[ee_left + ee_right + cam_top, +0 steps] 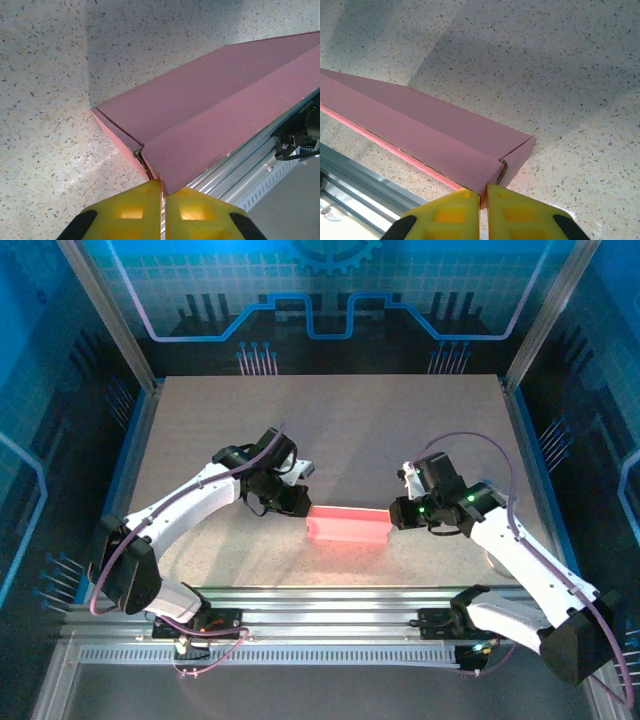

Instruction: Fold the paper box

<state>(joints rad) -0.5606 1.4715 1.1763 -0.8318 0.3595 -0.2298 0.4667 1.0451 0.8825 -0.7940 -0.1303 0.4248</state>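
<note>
The paper box [346, 524] is a long pink folded piece held up above the middle of the table between both arms. My left gripper [298, 502] is shut on its left end; in the left wrist view the yellow fingers [130, 212] pinch the thin end flap of the box [215, 115]. At the right end my right gripper [396, 513] is shut on the box too. In the right wrist view the box [420, 130] runs away to the left, and the yellow fingertips [512, 210] clamp its near corner edge.
The speckled table [340, 420] stretches behind the box. An aluminium rail [330, 600] runs along the near edge, close to the box's front side, and shows in the left wrist view [260, 160]. Blue enclosure walls stand on each side.
</note>
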